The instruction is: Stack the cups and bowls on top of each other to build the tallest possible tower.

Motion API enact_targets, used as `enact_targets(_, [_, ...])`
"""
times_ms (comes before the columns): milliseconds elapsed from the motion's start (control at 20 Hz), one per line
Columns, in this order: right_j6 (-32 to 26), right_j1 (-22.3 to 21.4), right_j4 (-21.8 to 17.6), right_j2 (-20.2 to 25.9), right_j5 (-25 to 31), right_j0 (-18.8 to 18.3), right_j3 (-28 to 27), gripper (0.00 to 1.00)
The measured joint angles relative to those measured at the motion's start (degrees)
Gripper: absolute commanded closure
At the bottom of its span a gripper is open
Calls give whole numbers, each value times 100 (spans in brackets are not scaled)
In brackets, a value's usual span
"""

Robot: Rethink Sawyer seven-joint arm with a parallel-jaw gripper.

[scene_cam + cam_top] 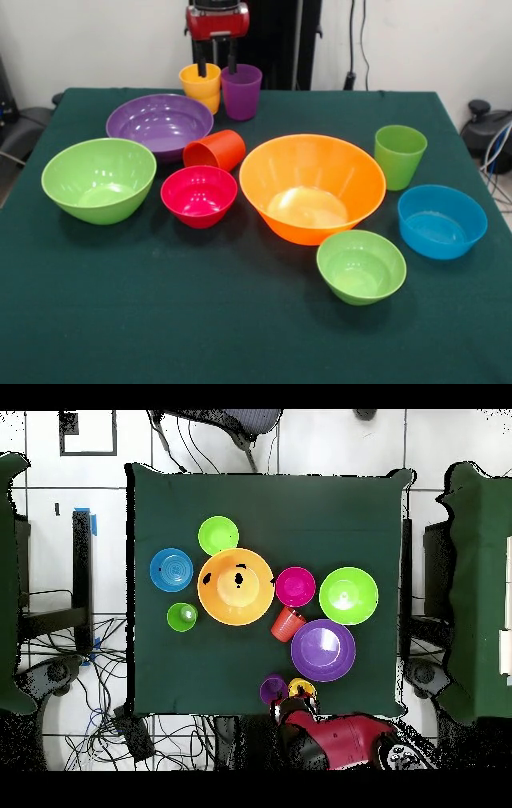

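Note:
My gripper [217, 66] hangs open at the table's far edge, one finger over the yellow cup [200, 86] and the other at the rim of the purple cup [241, 91] beside it, holding nothing. The orange-red cup [214, 150] lies on its side between the wide purple bowl [160, 124] and the large orange bowl [312, 188]. The light green cup [399, 155] stands upright at the right. The large green bowl [98, 178], pink-red bowl [199, 194], small green bowl [361, 266] and blue bowl [442, 221] each sit apart on the cloth. Nothing is stacked.
The dark green tablecloth [160, 320] has a wide bare strip along the edge nearest the front camera. Chairs and cables lie beyond the table sides [60, 674].

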Motion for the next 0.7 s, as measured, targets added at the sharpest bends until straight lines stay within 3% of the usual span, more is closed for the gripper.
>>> enact_targets(700, [0,33,-28,61,100,-40,0,0])
